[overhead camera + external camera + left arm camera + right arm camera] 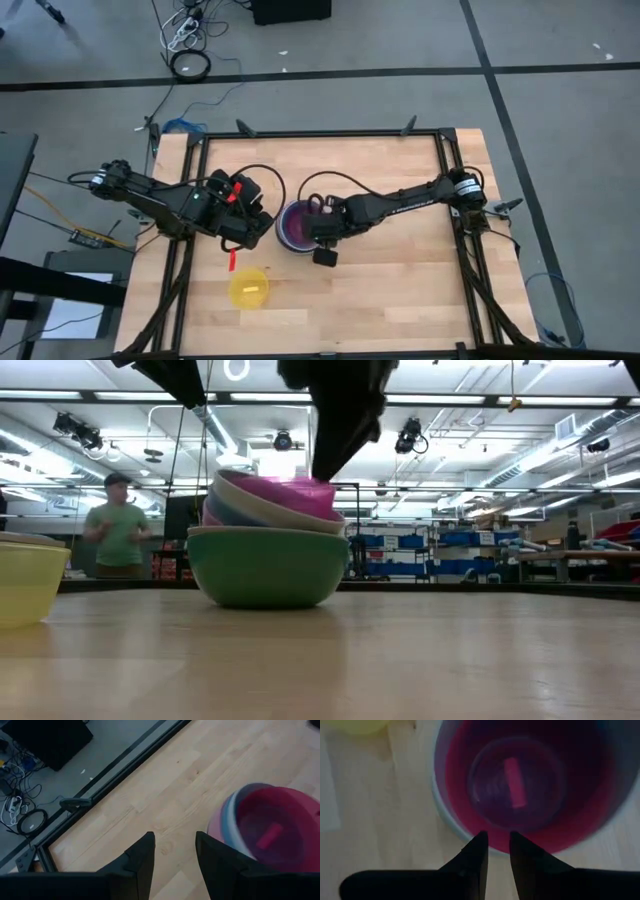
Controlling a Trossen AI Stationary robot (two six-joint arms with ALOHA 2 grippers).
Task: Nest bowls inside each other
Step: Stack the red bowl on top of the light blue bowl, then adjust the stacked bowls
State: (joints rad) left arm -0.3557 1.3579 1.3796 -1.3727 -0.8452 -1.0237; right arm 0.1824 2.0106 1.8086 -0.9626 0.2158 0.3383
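Observation:
A stack of nested bowls (298, 225) stands mid-table. A green bowl (265, 565) is at the bottom, paler bowls sit in it, and a red-pink bowl (530, 785) on top sits tilted. A yellow bowl (248, 287) stands alone on its base nearer the front edge, also in the low view (25, 580). My right gripper (498, 836) hangs over the stack's rim (325, 472), pointing down, fingers slightly apart with nothing between them. My left gripper (175, 837) waits open above bare wood, left of the stack (272, 827). My right gripper comes at the top bowl's rim (318, 484) from above, its fingertips (481, 840) standing over the edge of the stack. Whether they touch the rim, I cannot tell. Nothing shows between the two fingers.
Black frame rails (440, 160) run along the table's left, right and far sides. Bare wood lies to the right of the stack and along the front. A person (118, 525) stands in the room beyond the table.

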